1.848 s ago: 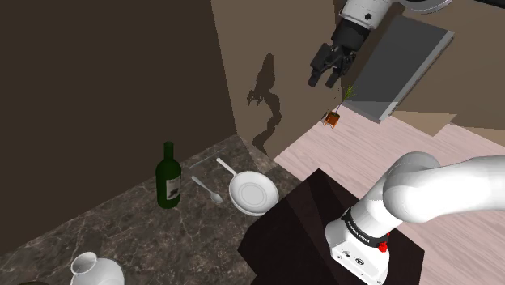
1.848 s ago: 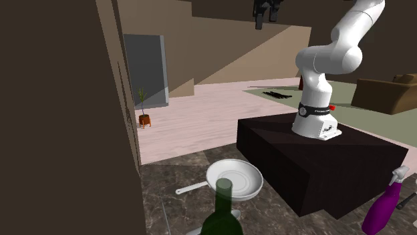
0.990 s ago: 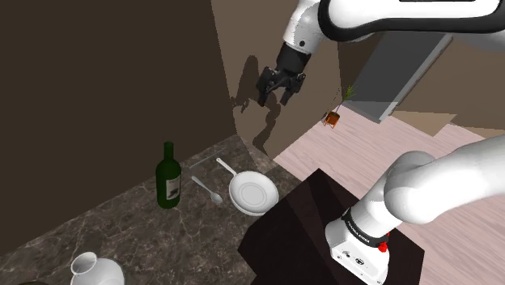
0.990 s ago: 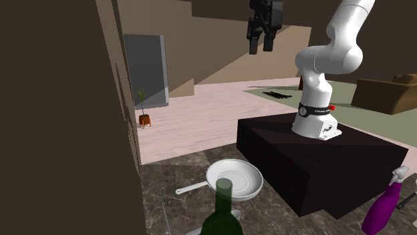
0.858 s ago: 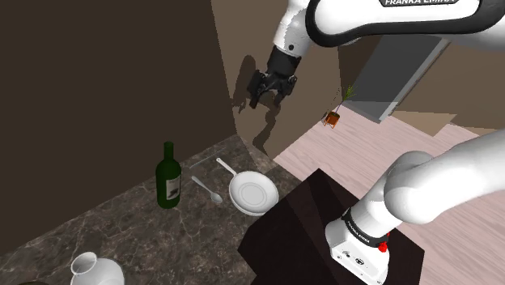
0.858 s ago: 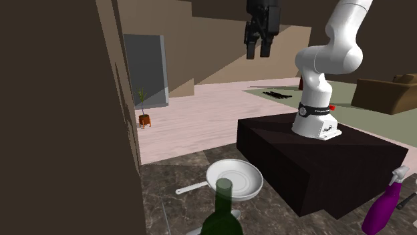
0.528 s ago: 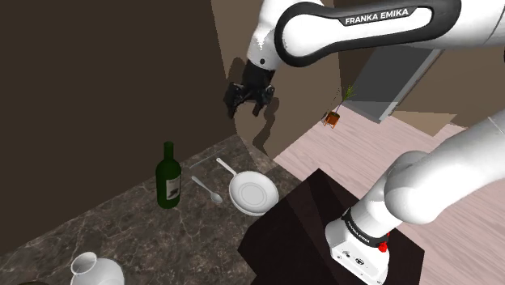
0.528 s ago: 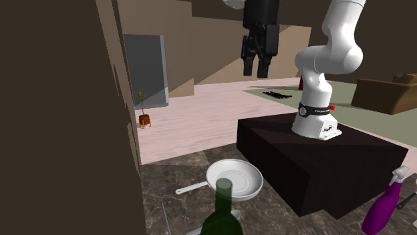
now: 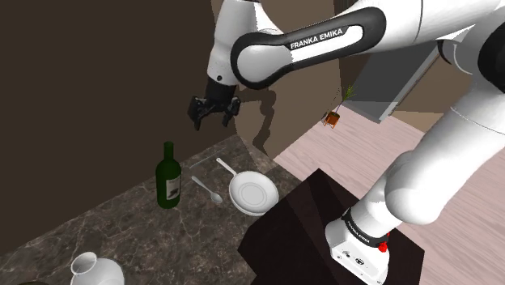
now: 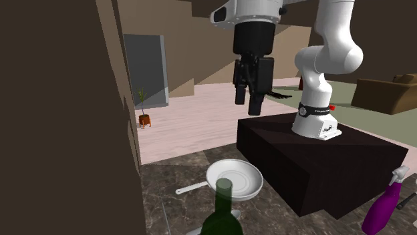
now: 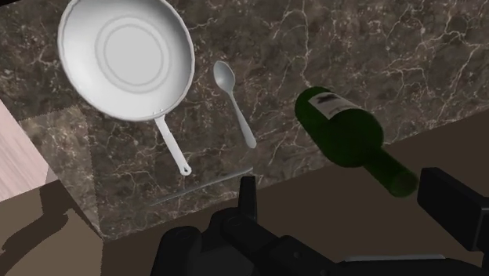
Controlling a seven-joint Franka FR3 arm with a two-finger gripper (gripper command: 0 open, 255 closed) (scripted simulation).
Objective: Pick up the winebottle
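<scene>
winebottle (image 9: pixel 168 176): dark green, glass-like, round shoulders, long neck, pale label. stands upright on the table (image 9: pixel 121 227), close to the brown wall and just beside a spoon (image 9: pixel 208 188). in the second exterior view only its mouth and shoulders show, cut off at the lower edge.

tool (image 9: pixel 213 113): black fingers spread apart, pinching nothing. hangs in the air above the table, well apart from the bottle. in the wrist view the bottle's neck lies between the two fingers, far below them, untouched.

table: dark stone look, pale marble veining.

white frying pan (image 9: pixel 253 193): round, shallow, nothing in it, long thin handle, next to the spoon.

thin pale strip (image 11: pixel 200 188) near the handle's end, too slight to name.

white jug (image 9: pixel 93 270), cut off at the lower edge; contents can't be seen.

purple spray bottle (image 10: pixel 386 203), partly cut off.
</scene>
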